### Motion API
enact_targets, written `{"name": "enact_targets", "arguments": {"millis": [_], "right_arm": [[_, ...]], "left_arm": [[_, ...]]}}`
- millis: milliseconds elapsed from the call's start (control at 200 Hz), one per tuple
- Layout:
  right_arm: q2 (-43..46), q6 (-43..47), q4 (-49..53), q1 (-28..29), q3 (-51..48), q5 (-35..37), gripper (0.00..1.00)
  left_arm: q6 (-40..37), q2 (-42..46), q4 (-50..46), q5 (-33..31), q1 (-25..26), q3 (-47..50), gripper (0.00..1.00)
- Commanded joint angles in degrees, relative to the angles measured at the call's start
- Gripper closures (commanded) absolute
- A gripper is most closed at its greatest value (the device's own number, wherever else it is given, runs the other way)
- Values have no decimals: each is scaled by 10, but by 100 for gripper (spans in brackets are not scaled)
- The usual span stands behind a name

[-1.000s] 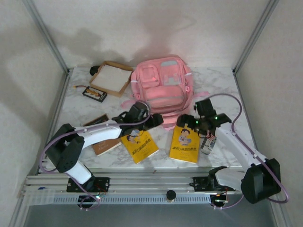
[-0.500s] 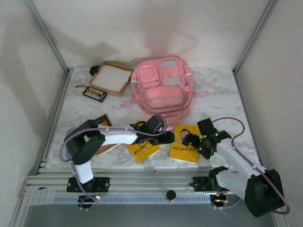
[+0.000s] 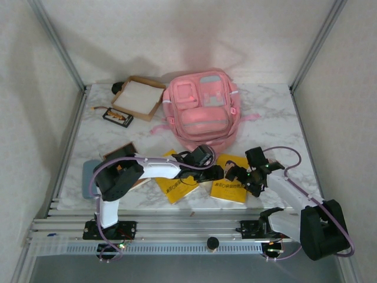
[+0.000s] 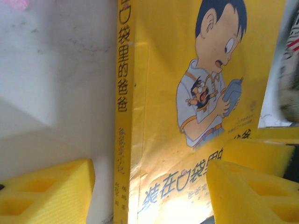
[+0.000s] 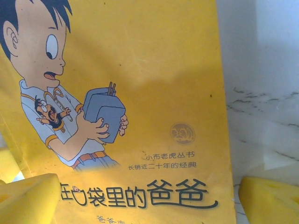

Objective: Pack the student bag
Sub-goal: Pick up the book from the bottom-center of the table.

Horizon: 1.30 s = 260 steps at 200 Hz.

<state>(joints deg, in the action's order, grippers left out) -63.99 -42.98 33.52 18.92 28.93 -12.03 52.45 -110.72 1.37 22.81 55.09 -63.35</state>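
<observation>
The pink student bag [image 3: 200,112] lies flat at the back middle of the table. In front of it lie two yellow cartoon-cover books, one to the left [image 3: 174,184] and one to the right [image 3: 231,184]. My left gripper [image 3: 213,173] reaches across to the right book's left edge. In the left wrist view it [image 4: 149,189] is open, its yellow fingers [image 4: 46,191] either side of the book's spine [image 4: 122,116]. My right gripper [image 3: 235,175] hovers over the same book; in the right wrist view it [image 5: 149,203] is open above the cover [image 5: 140,93].
A shallow tan cardboard tray [image 3: 139,97] stands at the back left, with a small black case [image 3: 118,116] in front of it. A brown notebook [image 3: 118,152] and a pale blue flat thing [image 3: 88,171] lie under the left arm. A blurred striped object [image 4: 292,56] lies beside the book.
The left gripper has swung from the bag's front edge down and right to the right-hand book. The right gripper has drawn in and lowered over that same book.
</observation>
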Motion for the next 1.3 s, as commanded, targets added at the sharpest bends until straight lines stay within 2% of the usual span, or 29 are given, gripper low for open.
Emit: {"name": "enact_targets", "arguments": {"millis": [0,275,521,616,711,756,861,916,1011,1097,1162,1242,1297], "right_arm": [[-9,14,-53,-1,-8,-51,1],[44,33,-80,-14,10,-147,2],[95,74,-70,-40,21,-204,15],[115,83,-48,-50,27,-208,23],[133,91,-28,-60,27,-192,39],[133,96,-13,-65,26,-178,45],[135,106,14,-72,31,-160,53],[144,101,11,-73,32,-164,62],[158,94,17,-73,39,-165,68],[160,99,35,-73,47,-157,70],[156,99,47,-73,49,-146,78],[152,99,51,-73,50,-142,80],[152,99,54,-73,53,-139,86]], "left_arm": [[5,-25,-5,-9,6,-13,37],[32,-21,27,6,7,13,42],[37,-12,34,6,7,20,46],[35,-10,29,1,7,21,47],[44,-4,50,9,6,30,51],[54,1,69,16,6,35,52],[50,4,57,13,6,25,50],[48,6,54,8,6,26,50],[45,5,44,0,5,25,50],[44,6,42,-6,3,24,50],[42,4,39,-6,3,21,50],[41,-1,37,0,4,16,50],[42,1,36,-1,4,17,50]]}}
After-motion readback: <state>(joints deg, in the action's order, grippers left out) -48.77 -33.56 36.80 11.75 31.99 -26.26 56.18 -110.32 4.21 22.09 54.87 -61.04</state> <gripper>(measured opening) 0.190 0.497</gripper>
